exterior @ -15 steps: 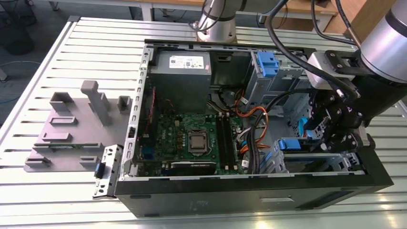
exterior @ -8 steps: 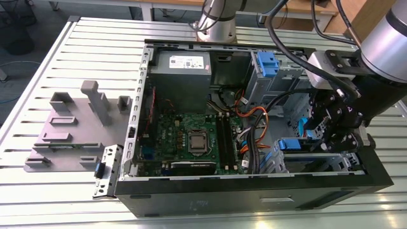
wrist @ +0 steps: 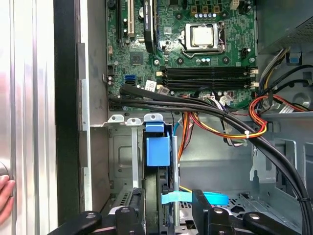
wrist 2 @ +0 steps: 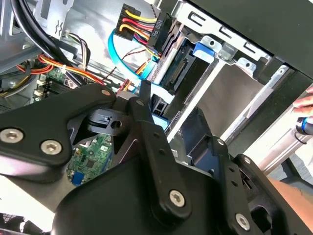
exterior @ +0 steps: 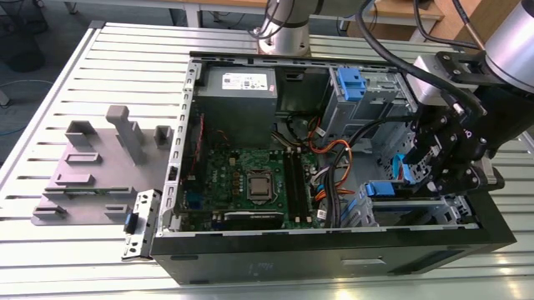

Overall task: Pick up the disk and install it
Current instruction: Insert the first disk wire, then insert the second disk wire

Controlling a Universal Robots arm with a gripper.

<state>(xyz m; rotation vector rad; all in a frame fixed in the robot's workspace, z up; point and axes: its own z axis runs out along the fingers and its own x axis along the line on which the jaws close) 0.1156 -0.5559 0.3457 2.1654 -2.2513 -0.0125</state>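
At the near corner of the case (exterior: 334, 250), on the exterior view's right, the gripper (exterior: 434, 169) hangs over the drive bay (exterior: 417, 209). The disk (wrist: 157, 149) stands on edge in that bay, blue handle end towards the board (wrist: 195, 49). The gripper (wrist: 166, 208) straddles it, but whether it is clamped on the disk or stands apart from it I cannot tell.

Just beside the disk runs a light-blue cable (wrist: 210, 198), and a thick black bundle (wrist: 220, 115) crosses between bay and board. The risk, as I judge it, is that the disk goes in slightly tilted and its rails bind in the bay, or that a loose cable gets caught under it and blocks the seat.

The first wrist view gives the disk edge-on and a person's hand (wrist: 4, 196) outside the case wall. The second wrist view gives the bay's plug (wrist 2: 142, 24) and wires close to the disk (wrist 2: 181, 63). The exterior view adds the layout beyond, with the power supply (exterior: 237, 94) at the far end
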